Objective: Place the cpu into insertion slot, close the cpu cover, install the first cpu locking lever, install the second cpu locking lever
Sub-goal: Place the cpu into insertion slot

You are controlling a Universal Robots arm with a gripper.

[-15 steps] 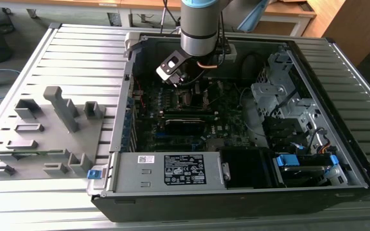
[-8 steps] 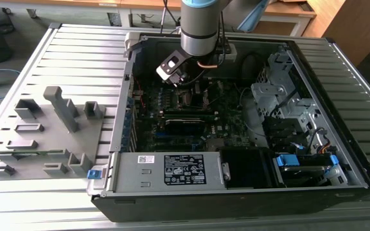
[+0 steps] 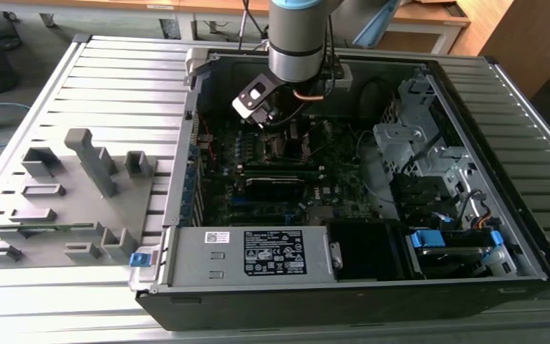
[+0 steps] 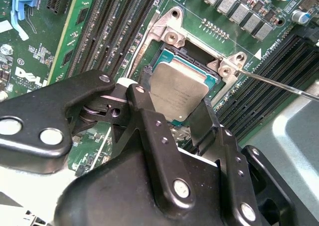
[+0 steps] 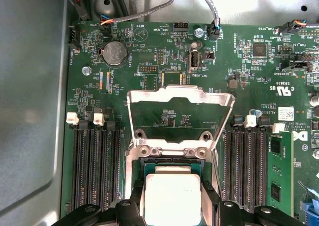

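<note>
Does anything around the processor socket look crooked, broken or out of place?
Nothing stands out. The gripper holds the chip roughly square over the socket, and the metal cover stands hinged open beside it, undamaged as far as shows.

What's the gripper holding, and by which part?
The cpu: the gripper pinches it by two opposite edges, over the insertion slot.

Insertion slot (image 4: pixel 174 49) under my gripper (image 4: pixel 177 94), clamped on the cpu (image 4: pixel 179 89), lies uncovered. The cpu cover (image 5: pixel 180 94) stands raised just beyond. Memory slots (image 5: pixel 94 166) flank both sides; a thin locking lever (image 4: pixel 279 85) juts alongside.
</note>
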